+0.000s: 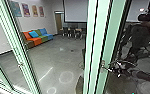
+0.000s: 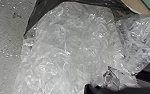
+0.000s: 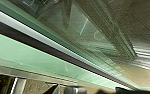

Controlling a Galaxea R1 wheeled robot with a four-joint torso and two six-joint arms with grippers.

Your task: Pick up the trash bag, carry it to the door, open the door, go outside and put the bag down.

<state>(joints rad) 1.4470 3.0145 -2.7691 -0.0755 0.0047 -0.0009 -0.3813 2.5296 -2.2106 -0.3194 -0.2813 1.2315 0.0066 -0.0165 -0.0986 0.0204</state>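
At the right of the head view my right gripper point(image 1: 113, 68) is up against the edge of the pale green door frame point(image 1: 94, 47). The right wrist view has the long green frame point(image 3: 48, 56) running close beside my right gripper point(image 3: 87, 90); how its fingers stand is unclear. The trash bag point(image 2: 66, 47), clear, crumpled plastic with a dark part along one side, fills much of the left wrist view. Its plastic is gathered at my left gripper point(image 2: 119, 81), which is shut on it.
Beyond the doorway lies a grey floor point(image 1: 58, 57) with a colourful sofa point(image 1: 37, 37) by the wall and chairs point(image 1: 71, 32) farther back. Another green frame post point(image 1: 18, 52) stands at the left. Dark glass point(image 1: 143, 57) with a dim robot-like shape is at the right.
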